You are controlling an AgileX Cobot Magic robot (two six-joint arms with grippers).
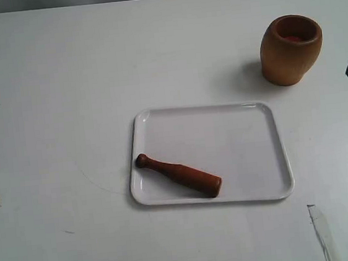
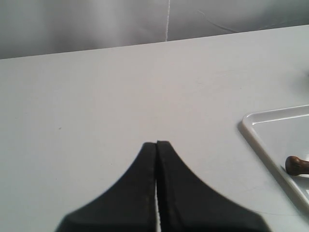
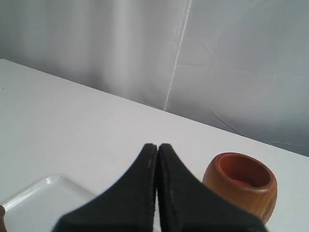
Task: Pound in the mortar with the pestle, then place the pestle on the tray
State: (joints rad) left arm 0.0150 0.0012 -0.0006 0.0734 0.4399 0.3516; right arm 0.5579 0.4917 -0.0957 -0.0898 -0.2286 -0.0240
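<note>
1. Far left, over the bare white tabletop (image 1: pixel 45 88): left gripper (image 2: pixel 157 145), black fingers (image 2: pixel 135 193) pressed flat together, clasping nothing; well apart from everything else.
2. Centre: flat white rectangular plastic tray (image 1: pixel 248 129) with rounded corners and a low rim; lying slantwise in its near-left part, short reddish-brown wooden pestle (image 1: pixel 180 176), small dark knob almost at the left rim, thick end toward the near edge.
3. Handling, as a judgement: stiff, light, smooth wood, likely to roll or slip; best pinched across the thick cylindrical half, not the thin neck; little finger room by the knob, so close to the rim.
4. Far right, upright on the table, well apart from the tray: rounded light-brown wooden mortar (image 1: pixel 290 53), wide-mouthed, reddish within; probably light enough to skid under pounding.
5. Right edge: right gripper (image 3: pixel 157 146), fingers (image 3: pixel 130 193) likewise closed tight, empty.
</note>
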